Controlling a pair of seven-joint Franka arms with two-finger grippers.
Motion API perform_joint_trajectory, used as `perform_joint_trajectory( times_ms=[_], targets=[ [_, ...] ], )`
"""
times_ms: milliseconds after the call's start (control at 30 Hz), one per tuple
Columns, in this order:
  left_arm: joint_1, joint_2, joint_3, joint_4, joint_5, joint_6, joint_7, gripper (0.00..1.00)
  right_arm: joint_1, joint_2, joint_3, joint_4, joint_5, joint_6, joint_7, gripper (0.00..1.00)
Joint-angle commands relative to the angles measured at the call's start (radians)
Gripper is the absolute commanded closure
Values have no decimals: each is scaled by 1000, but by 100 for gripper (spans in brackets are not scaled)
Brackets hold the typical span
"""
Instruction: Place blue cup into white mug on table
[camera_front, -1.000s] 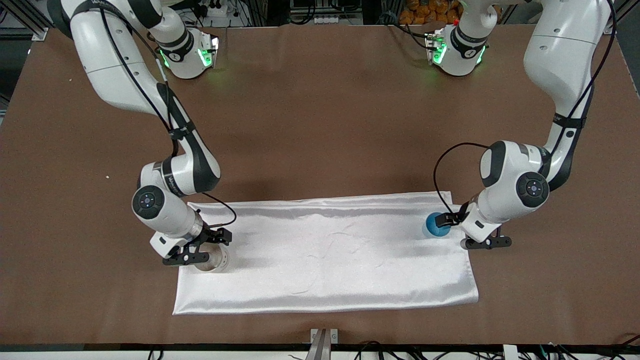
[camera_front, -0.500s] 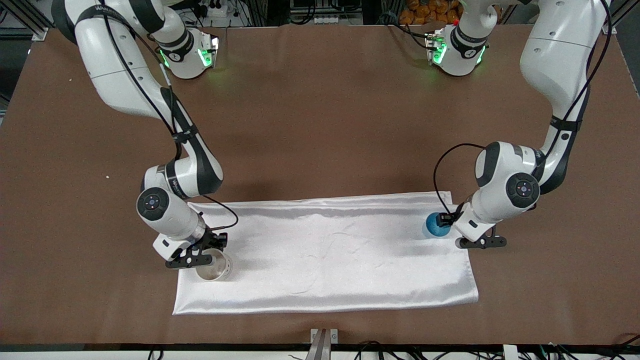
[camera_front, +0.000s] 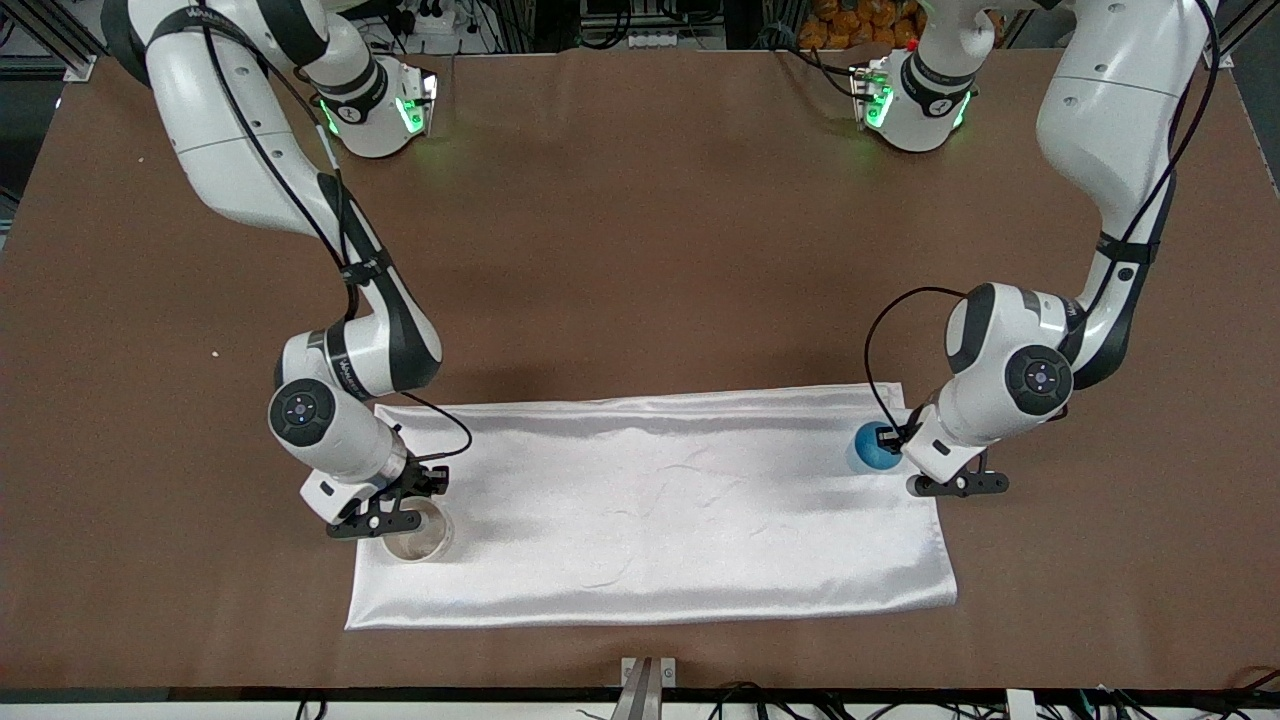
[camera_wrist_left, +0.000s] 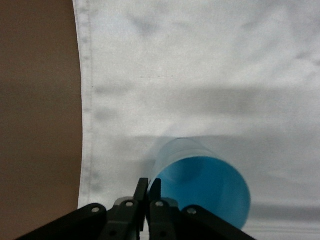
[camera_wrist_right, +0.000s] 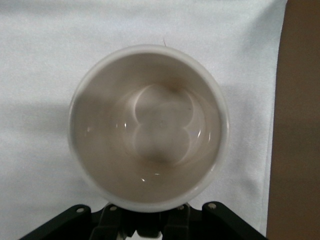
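Left tool (camera_wrist_left: 148, 189) pinches rim of blue cup (camera_front: 872, 446), cup on white cloth (camera_front: 650, 505) at its left-arm end. Right tool (camera_front: 392, 507) grips white mug (camera_front: 418, 534) by rim, fingers hidden, at 9 o'clock from cup. Judgement: lift cup straight, keep pinch firm, steady mug on surface (camera_front: 640, 250)

1. The white mug (camera_front: 418, 535) is partly covered in the front view by the right gripper (camera_front: 385, 512), at about 11 o'clock on its rim; its handle shows in no view.
2. In the right wrist view the mug's (camera_wrist_right: 148, 127) rim hides that gripper's fingertips.
3. The left gripper (camera_wrist_left: 148, 187) is cut off by the left wrist view's edge at 6 o'clock.
4. The blue cup (camera_wrist_left: 202, 187) is cropped there too, and the left arm's wrist overlaps it (camera_front: 871, 447) at 3 o'clock in the front view.
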Motion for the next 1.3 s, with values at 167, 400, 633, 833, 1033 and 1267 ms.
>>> perform_joint_trajectory(
  times_ms=[167,400,633,833,1033,1267],
  targets=[
    [-11,-7,6,8,39,5,-35,100,-63,-168,15,-59,-6,-251,4,100],
    [-14,-29,6,8,49,0,-36,100,-65,-379,17,-334,-3,-205,0,100],
    [-15,-32,7,31,50,-23,-35,100,-63,-568,15,-654,-3,8,-19,100],
    [-20,-38,6,51,50,-55,-35,100,-60,-642,15,-774,-3,88,-26,100],
    [-28,-54,7,62,52,-86,-35,100,-30,-662,20,-769,-1,56,16,100],
    [-57,-67,11,103,53,-169,-39,100,82,-662,27,-749,-1,42,258,100]
  ],
)
